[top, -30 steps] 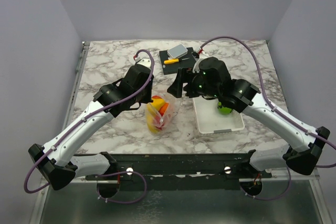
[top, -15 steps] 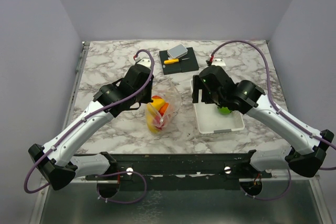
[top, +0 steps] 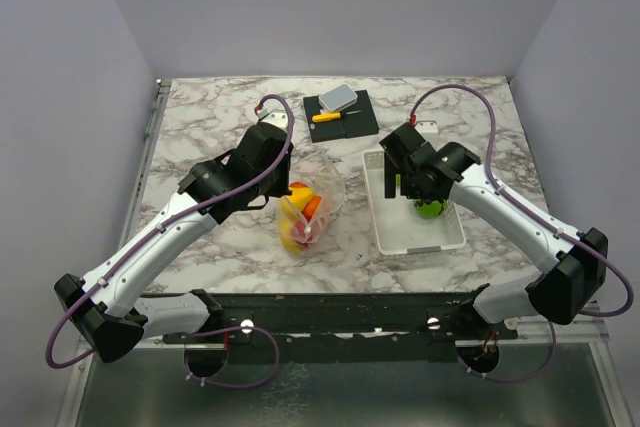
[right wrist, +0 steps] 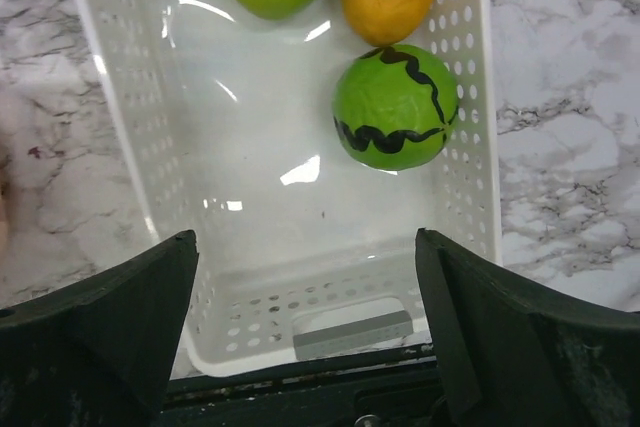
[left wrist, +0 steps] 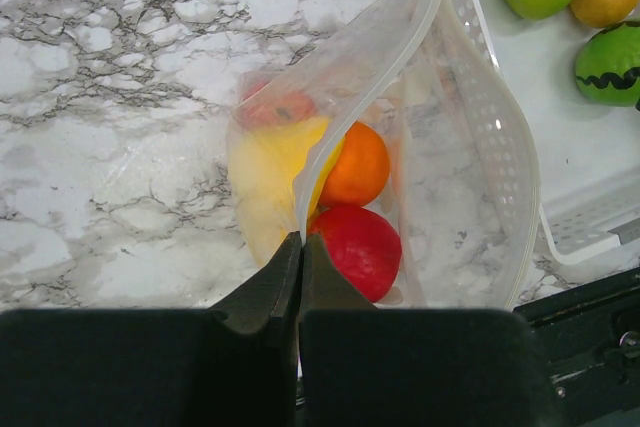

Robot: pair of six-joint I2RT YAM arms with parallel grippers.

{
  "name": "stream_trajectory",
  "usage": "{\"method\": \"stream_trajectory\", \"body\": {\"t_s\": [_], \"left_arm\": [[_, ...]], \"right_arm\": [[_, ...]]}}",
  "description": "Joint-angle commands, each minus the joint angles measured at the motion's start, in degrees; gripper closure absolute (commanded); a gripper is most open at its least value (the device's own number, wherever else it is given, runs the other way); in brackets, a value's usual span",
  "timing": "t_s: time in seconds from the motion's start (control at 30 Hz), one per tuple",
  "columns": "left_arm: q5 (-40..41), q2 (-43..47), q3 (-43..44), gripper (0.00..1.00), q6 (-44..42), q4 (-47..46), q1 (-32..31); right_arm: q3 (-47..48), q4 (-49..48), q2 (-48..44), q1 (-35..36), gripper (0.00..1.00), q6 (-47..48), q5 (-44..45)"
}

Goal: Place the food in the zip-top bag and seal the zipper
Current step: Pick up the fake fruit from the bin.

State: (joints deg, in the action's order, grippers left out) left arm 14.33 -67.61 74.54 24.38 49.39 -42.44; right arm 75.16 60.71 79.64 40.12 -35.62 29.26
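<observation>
While the left gripper pinches the rim of the zip-top bag just left of the white basket, the right gripper hangs spread wide over the basket, the arm nearer the striped green fruit, which lies just ahead, right of its midline.

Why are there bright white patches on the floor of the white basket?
Right wrist view: that is glare, light bouncing off the glossy basket floor beside the striped green fruit. Left wrist view: the clear bag gives a milky sheen, so the yellow fruit behind it looks hazy.
</observation>
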Motion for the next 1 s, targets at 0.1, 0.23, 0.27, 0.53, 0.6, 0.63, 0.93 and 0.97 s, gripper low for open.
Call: {"method": "stream_trajectory", "body": {"t_s": [0.1,0.23,0.27,0.53,0.6,0.63,0.93,0.97], "left_arm": [[-1.14,0.23,-0.19,1.0,-0.19,-0.54,0.25],[-1.14,0.04,-0.19,1.0,-0.38,-0.59,0.27],[-1.15,-0.04,-0.19,1.0,-0.45,-0.6,0.28],[-0.9,0.06,-0.28,1.0,-0.96,-0.41,0.33],[-0.88,-0.05,-0.28,1.0,-1.01,-0.43,0.32],[-0.88,-0.06,-0.28,1.0,-1.14,-0.35,0.34],[-0.88,-0.65,0.08,1.0,-1.44,-0.25,0.49],[-0.96,-0.74,0.08,1.0,-1.44,-0.22,0.51]], "right_arm": [[-3.87,-3.79,1.84,-6.49,0.0,2.07,-0.43],[-5.63,-6.26,2.93,-8.8,0.0,2.54,-1.97],[-5.85,-6.67,3.3,-9.36,0.0,2.63,-2.21],[-7.93,-10.64,5.93,-12.96,0.0,3.97,-4.78],[-8.32,-11.35,6.74,-13.49,0.0,4.04,-5.17],[-8.5,-11.66,7.14,-13.76,0.0,4.05,-5.17],[-9.82,-13.44,9.9,-15.65,0.0,4.24,-2.46],[-9.89,-13.57,10.29,-15.83,0.0,4.24,-2.34]]}}
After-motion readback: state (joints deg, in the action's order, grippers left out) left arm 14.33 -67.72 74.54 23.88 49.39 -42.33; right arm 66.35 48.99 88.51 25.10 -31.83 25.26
